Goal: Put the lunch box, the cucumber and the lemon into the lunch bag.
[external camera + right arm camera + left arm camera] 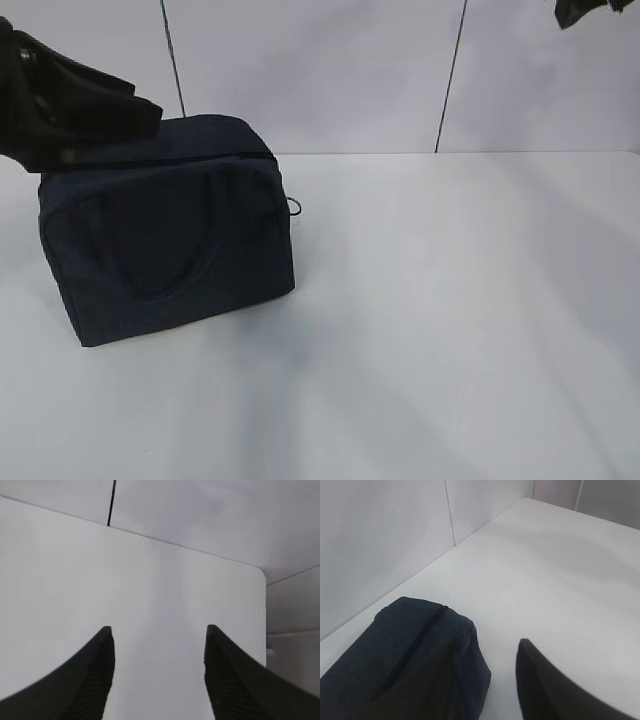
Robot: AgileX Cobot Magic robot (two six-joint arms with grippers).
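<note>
The dark navy lunch bag (170, 240) stands on the left of the white table, its loop handle lying against its front. Its zipper line runs along the top and no foil lining shows. A metal ring pull (293, 207) hangs at its right end. My left gripper (145, 108) hovers over the bag's top left. In the left wrist view the gripper (484, 642) is open and empty, one finger over the bag (405, 650), the other over bare table. My right gripper (159, 627) is open and empty, high above the table. The lunch box, cucumber and lemon are out of view.
The white table (450, 320) stretches to the right of the bag and in front of it. A white panelled wall (350, 70) stands behind. The table's rounded far corner (257, 572) shows in the right wrist view. Part of the right arm (590, 10) shows at the top right.
</note>
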